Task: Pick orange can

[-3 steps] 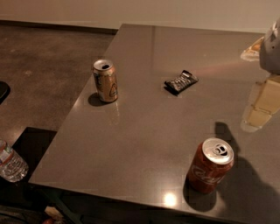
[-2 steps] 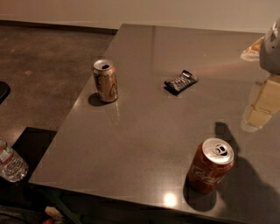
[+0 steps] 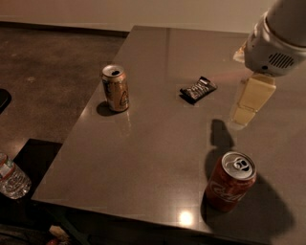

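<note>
- A clear plastic water bottle point(image 3: 12, 178) shows at the lower left edge of the view, below the level of the table and off its near left corner.
- The table point(image 3: 158, 143) has a smooth grey-brown top; a small bright spot of light glints near its front edge.
- A red can point(image 3: 230, 181) with white script stands upright near the front right of the table. Its top is opened, and the arm casts a broad shadow to the right of it.
- The claw point(image 3: 243, 115) is pale yellow and hangs over the right side of the table, beyond the red can and above the surface. It carries nothing. It is spread wide.
- Its dark shadow falls on the table just left of it, between it and the red can.
- The white arm point(image 3: 279, 40) enters from the upper right corner.
- The orange can point(image 3: 115, 88) stands upright on the left part of the table, near the left edge and well apart from the claw. Its silver top is opened.
- A dark wrapped snack point(image 3: 198, 89) lies flat near the middle, between the orange can and the claw.
- Beyond, a dark floor point(image 3: 48, 62) meets a pale wall point(image 3: 143, 12).
</note>
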`<action>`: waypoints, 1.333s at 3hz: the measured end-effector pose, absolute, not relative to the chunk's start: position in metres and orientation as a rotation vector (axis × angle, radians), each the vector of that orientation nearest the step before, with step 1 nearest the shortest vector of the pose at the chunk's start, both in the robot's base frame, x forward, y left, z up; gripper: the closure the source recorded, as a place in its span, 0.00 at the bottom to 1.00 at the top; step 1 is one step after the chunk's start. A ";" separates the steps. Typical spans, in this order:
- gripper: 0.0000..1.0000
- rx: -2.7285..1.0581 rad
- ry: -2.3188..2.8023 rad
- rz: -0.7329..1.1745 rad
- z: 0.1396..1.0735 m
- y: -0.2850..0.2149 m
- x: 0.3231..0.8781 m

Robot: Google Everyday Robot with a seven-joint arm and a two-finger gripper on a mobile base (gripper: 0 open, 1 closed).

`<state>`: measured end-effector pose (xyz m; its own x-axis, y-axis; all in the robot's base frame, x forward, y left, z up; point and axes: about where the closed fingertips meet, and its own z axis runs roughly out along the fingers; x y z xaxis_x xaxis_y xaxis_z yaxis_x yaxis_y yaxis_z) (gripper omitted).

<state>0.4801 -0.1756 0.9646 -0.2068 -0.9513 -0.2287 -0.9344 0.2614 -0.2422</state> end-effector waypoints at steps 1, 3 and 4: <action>0.00 -1.702 2.184 -0.026 0.954 -0.147 0.516; 0.00 -1.567 2.092 0.198 0.940 -0.069 0.574; 0.00 -1.539 2.040 0.270 0.937 -0.029 0.583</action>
